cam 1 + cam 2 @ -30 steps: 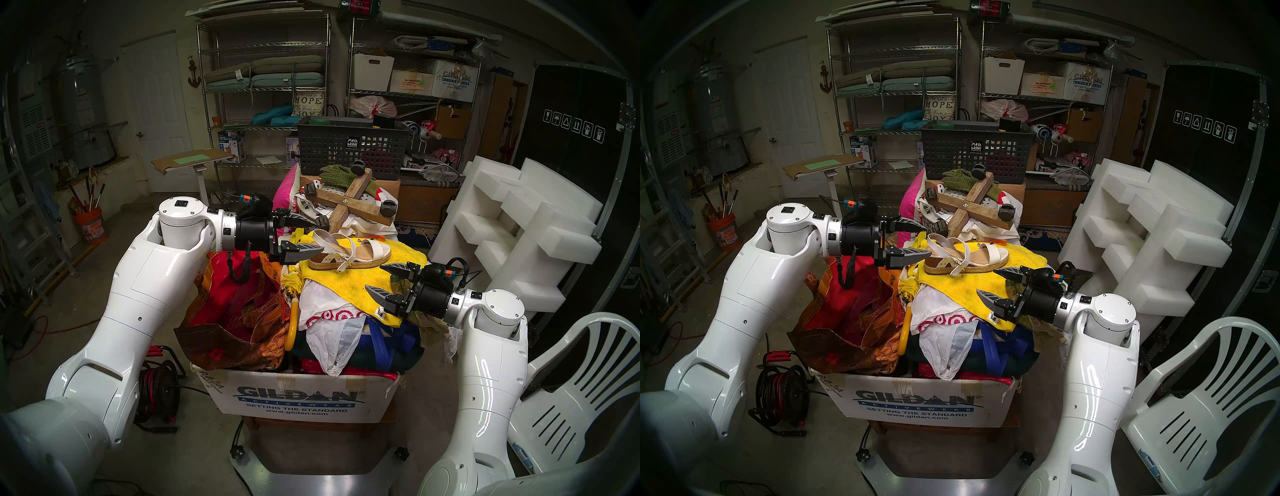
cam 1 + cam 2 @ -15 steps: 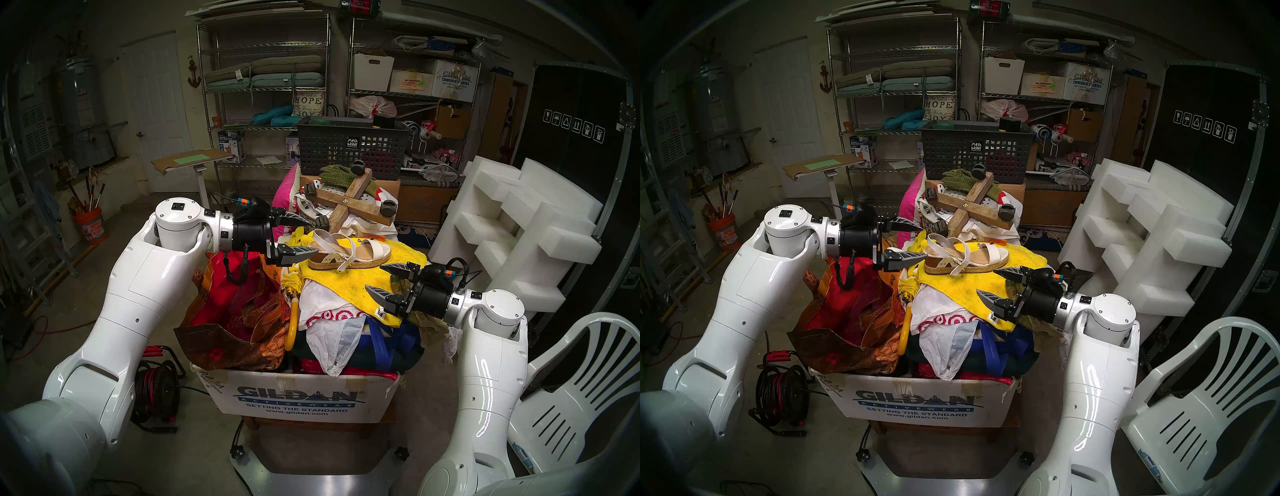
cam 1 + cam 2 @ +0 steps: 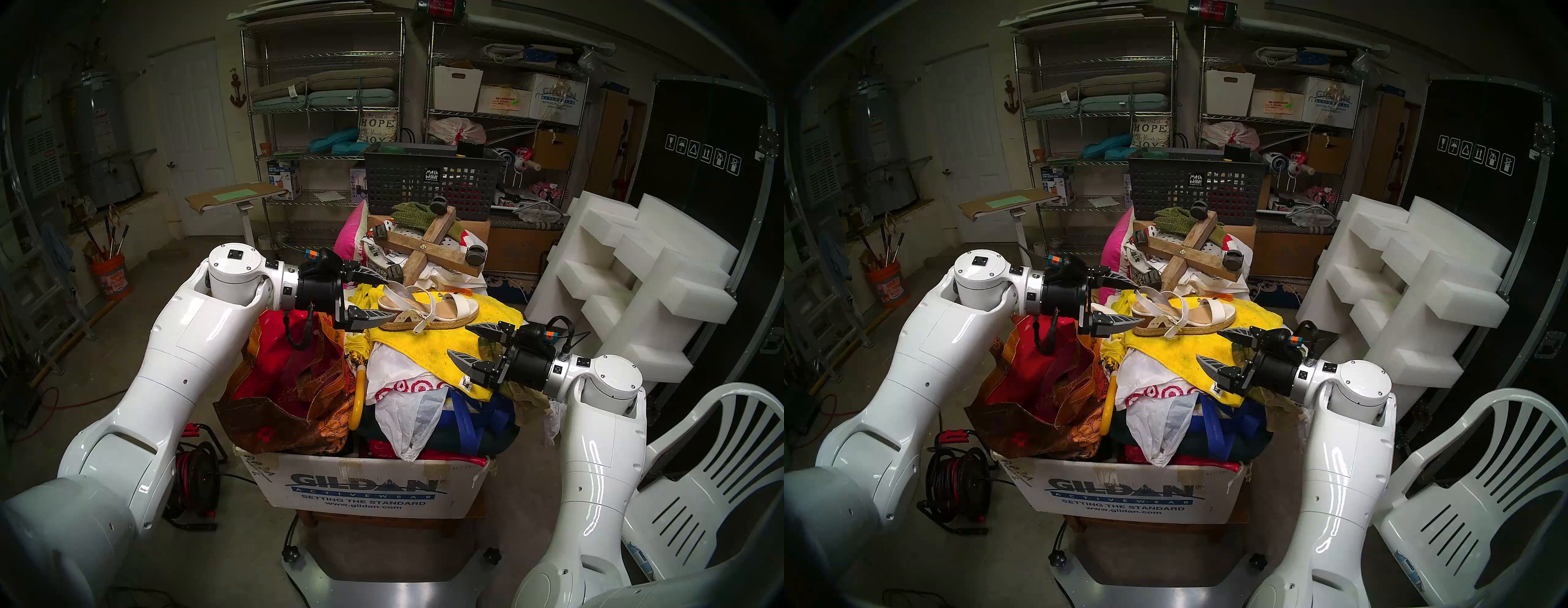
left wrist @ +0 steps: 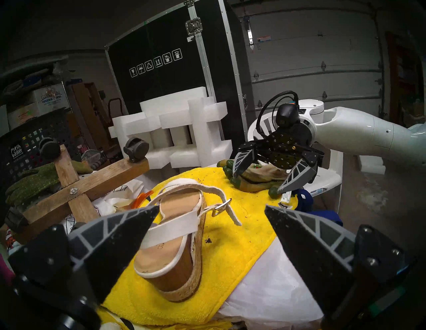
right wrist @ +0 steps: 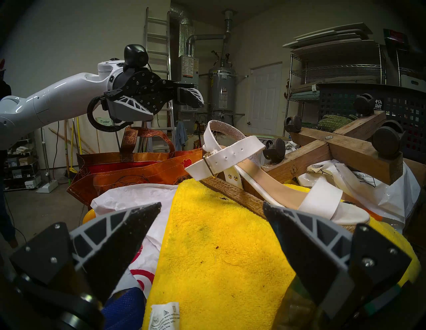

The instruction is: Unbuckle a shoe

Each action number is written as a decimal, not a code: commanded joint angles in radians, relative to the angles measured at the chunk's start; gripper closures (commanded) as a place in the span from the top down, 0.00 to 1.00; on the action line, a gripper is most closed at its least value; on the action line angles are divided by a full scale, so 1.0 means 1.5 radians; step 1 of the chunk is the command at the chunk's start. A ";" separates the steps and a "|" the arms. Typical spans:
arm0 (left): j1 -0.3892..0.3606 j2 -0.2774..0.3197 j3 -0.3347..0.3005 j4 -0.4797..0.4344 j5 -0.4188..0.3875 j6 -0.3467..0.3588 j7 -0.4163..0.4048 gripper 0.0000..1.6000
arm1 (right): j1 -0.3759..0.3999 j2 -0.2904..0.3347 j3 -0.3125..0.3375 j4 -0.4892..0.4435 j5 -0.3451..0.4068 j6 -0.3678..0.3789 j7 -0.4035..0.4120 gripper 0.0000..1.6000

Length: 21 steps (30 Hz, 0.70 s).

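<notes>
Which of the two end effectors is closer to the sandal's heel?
The left end effector: its open fingers flank the sandal heel; the right end effector sits off the toe.

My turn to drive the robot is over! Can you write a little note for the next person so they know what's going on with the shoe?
Left end effector: open, empty, at the heel end of the cream-white strappy sandal with the jute-wrapped sole, not touching it as far as the views show.
Right end effector: open, empty, just off the sandal's toe end.
The sandal sits upright on the yellow terry towel atop the clutter pile.
Done: nothing on the shoe yet.
Left: its small metal buckle is still fastened on the ankle strap; steady the shoe, then work the strap out.
</notes>
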 commanded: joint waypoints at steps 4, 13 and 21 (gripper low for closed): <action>-0.061 -0.012 0.010 0.021 0.013 -0.063 -0.023 1.00 | 0.006 -0.001 0.001 -0.008 0.006 0.000 0.000 1.00; -0.092 -0.035 0.035 0.054 0.052 -0.089 -0.016 1.00 | 0.006 -0.001 0.001 -0.008 0.005 0.000 0.000 1.00; -0.116 -0.047 0.049 0.072 0.066 -0.086 -0.021 1.00 | 0.006 -0.001 0.001 -0.008 0.005 0.000 0.000 1.00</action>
